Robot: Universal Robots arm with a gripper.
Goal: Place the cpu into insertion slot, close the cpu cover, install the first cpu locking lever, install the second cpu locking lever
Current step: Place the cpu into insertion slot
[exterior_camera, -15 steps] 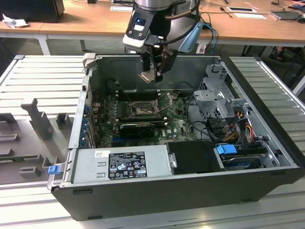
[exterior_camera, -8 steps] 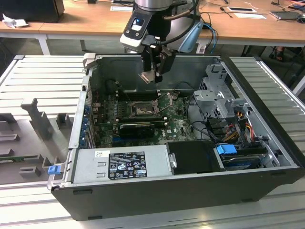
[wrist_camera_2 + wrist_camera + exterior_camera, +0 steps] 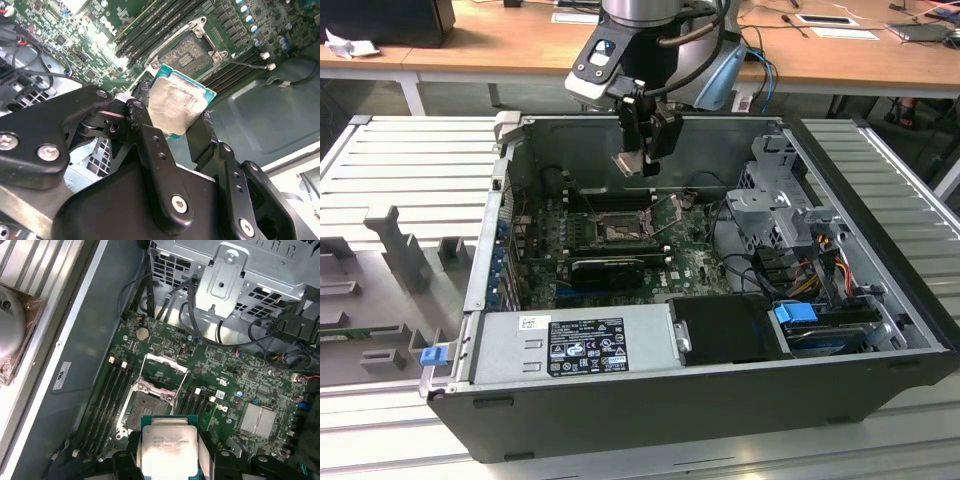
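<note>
From my station, the gripper [image 3: 642,158] is clamped on the cpu [image 3: 167,445]. One finger presses each of two opposite edges, and the pale metal face is turned up toward the wrist. I judge that hold is deliberate: pinching the rim keeps the fingers off the contact side, which faces down at the board [image 3: 225,365].

The cpu hangs in the air inside the open case [image 3: 650,420], above the board and touching nothing but the fingers. In both wrist views it sits just short of the slot [image 3: 147,410], not squarely over it. In the second wrist view it looks tilted against the board, though I cannot tell how much of that is camera angle.

The slot lies about mid-board, nearer the case's far wall in the exterior view, with memory slots [image 3: 112,390] running along both of its sides. Its pin field is bare, so nothing is seated yet.

The cover [image 3: 167,363] is swung up off the slot on its hinge and stands at the slot's edge toward the drive-cage end of the case. That leaves the socket open from above. I take that as the reason it is raised: the chip needs a clear drop. The first step is under way and the cover is not yet closed. I cannot make out the levers well enough to place them.
</note>
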